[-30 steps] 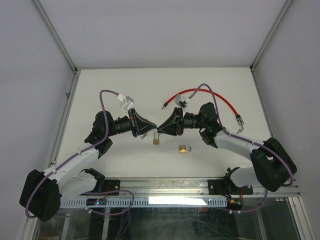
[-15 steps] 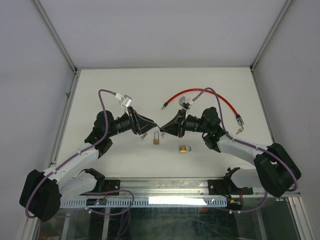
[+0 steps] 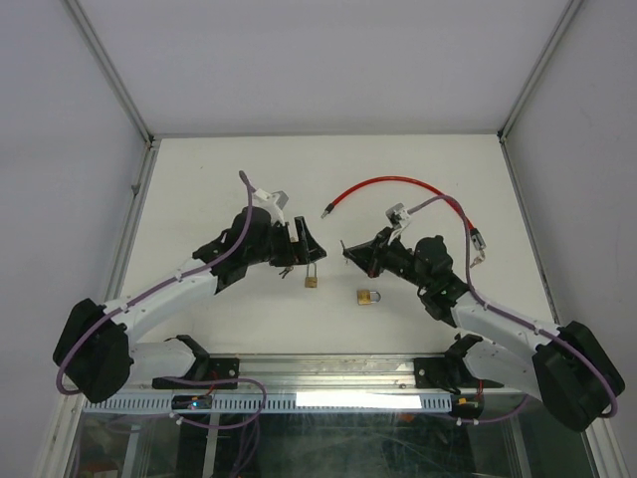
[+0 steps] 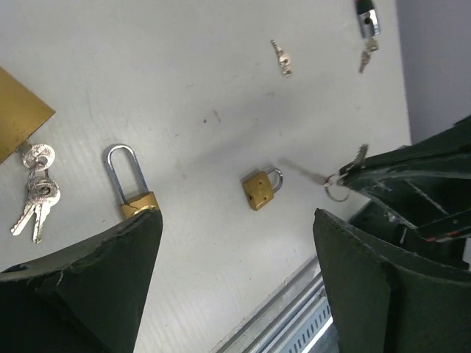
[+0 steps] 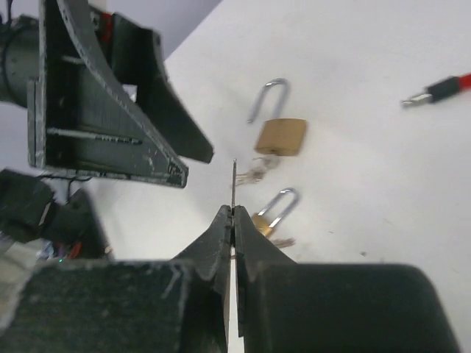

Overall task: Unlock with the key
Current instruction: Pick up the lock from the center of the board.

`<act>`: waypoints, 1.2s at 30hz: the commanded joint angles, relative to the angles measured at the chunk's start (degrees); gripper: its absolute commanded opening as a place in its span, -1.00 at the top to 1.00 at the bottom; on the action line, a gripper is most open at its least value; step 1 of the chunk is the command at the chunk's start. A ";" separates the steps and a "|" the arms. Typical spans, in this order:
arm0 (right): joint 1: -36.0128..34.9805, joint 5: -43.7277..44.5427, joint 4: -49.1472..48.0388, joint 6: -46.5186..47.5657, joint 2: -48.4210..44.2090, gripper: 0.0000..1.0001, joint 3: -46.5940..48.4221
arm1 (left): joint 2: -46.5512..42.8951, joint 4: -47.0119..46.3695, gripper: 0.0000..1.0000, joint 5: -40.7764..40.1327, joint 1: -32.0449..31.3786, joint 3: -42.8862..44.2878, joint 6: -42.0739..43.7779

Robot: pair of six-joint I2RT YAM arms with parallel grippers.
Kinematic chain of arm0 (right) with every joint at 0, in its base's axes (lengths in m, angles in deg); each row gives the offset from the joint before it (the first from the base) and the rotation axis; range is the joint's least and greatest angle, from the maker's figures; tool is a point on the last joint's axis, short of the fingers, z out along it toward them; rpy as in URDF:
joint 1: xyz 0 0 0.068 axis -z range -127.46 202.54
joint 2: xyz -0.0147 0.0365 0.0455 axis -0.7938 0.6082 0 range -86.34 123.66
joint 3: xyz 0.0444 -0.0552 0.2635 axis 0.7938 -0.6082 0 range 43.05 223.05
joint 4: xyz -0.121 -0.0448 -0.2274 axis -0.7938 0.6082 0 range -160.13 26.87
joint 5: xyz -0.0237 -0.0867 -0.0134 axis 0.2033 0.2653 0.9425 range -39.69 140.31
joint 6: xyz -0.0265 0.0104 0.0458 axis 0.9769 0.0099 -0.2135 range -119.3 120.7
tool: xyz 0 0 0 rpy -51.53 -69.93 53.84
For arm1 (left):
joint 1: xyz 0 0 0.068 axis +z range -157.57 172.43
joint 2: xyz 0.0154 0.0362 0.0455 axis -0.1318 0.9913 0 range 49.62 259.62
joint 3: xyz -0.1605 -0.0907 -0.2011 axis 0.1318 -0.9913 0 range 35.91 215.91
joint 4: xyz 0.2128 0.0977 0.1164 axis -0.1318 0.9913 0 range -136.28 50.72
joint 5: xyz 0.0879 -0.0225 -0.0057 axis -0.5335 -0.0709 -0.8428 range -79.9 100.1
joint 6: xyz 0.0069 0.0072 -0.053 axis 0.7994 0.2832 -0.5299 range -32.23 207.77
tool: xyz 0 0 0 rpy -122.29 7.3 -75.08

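Note:
My right gripper (image 5: 233,211) is shut on a small silver key (image 5: 233,180), whose blade sticks out past the fingertips. In the left wrist view the same key (image 4: 318,176) hangs in the air with its ring, off to the right. My left gripper (image 4: 237,220) is open and empty above the table. A brass padlock with a long shackle (image 4: 126,184) lies by its left finger, and a small brass padlock (image 4: 261,188) lies farther off. From above, the left gripper (image 3: 302,251) and right gripper (image 3: 346,252) face each other a short gap apart, over the long-shackle padlock (image 3: 312,280).
A larger brass padlock (image 4: 18,110) with a bunch of keys (image 4: 35,200) lies at the left of the left wrist view. A red cable (image 3: 398,183) curves across the back of the white table. A metal rail (image 3: 328,370) runs along the near edge.
The two grippers met over the padlock. The left one has opened and let go; the right one shut on the key and drew back to the right with it.

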 commanded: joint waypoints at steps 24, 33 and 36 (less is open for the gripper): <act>0.16 25.54 4.90 3.88 -14.16 1.00 -5.98 | 36.16 35.22 -0.09 -23.54 -11.40 28.26 -6.94; 0.19 25.35 7.28 3.61 -14.20 1.00 -4.86 | 39.49 37.85 0.10 -22.63 -11.74 29.95 -5.56; 0.18 25.27 7.76 3.57 -14.43 1.00 -4.69 | 40.56 39.74 0.14 -22.74 -12.51 30.81 -5.39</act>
